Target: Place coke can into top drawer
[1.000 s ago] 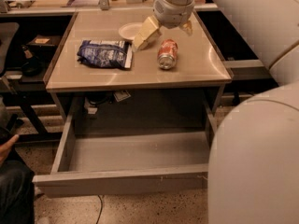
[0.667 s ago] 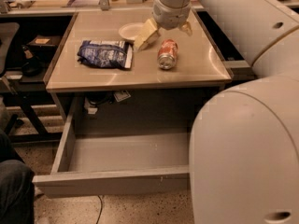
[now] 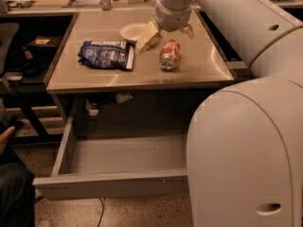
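The coke can (image 3: 169, 54) lies on its side on the table top (image 3: 94, 79), right of centre, silver end toward me. My gripper (image 3: 168, 34) hangs just behind and above the can, open, with one cream finger (image 3: 147, 36) to its left and the other (image 3: 189, 30) to its right. It holds nothing. The top drawer (image 3: 113, 183) is pulled out below the table, its inside bare.
A blue crinkled chip bag (image 3: 106, 55) lies left of the can. A white bowl (image 3: 131, 31) sits behind it, beside the left finger. My own arm (image 3: 246, 141) fills the right side. A person's hand and leg (image 3: 9, 174) are at the lower left.
The gripper stays over the can, which has not moved. My arm's large lower segment has swung further into the right foreground.
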Motion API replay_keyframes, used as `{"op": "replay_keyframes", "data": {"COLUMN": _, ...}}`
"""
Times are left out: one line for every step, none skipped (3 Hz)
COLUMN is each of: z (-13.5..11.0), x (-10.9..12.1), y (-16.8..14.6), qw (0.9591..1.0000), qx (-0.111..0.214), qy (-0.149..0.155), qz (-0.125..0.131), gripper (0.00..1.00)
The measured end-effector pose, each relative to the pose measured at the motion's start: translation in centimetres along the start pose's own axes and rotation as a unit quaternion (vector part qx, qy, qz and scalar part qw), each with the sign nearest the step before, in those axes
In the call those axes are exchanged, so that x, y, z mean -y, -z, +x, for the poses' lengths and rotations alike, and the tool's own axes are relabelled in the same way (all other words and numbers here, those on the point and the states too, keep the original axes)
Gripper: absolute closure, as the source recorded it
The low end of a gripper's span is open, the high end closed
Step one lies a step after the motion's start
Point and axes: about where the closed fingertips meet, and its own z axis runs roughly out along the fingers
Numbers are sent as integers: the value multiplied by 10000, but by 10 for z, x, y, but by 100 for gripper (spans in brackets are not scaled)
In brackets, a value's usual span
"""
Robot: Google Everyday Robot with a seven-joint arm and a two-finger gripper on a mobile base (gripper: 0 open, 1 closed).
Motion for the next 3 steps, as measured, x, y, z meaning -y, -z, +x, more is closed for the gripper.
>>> {"op": "replay_keyframes", "data": {"z": -14, "x": 2, "y": -22, "qw": 9998, "qx": -116, "qy": -132, "qz": 39, "gripper": 0}}
{"op": "replay_keyframes", "data": {"z": -31, "x": 8, "y": -42, "qw": 9992, "qx": -207, "qy": -248, "qz": 218, "gripper": 0}}
{"op": "replay_keyframes", "data": {"z": -40, "x": 19, "y": -58, "qw": 9981, "qx": -275, "qy": -338, "qz": 427, "gripper": 0}}
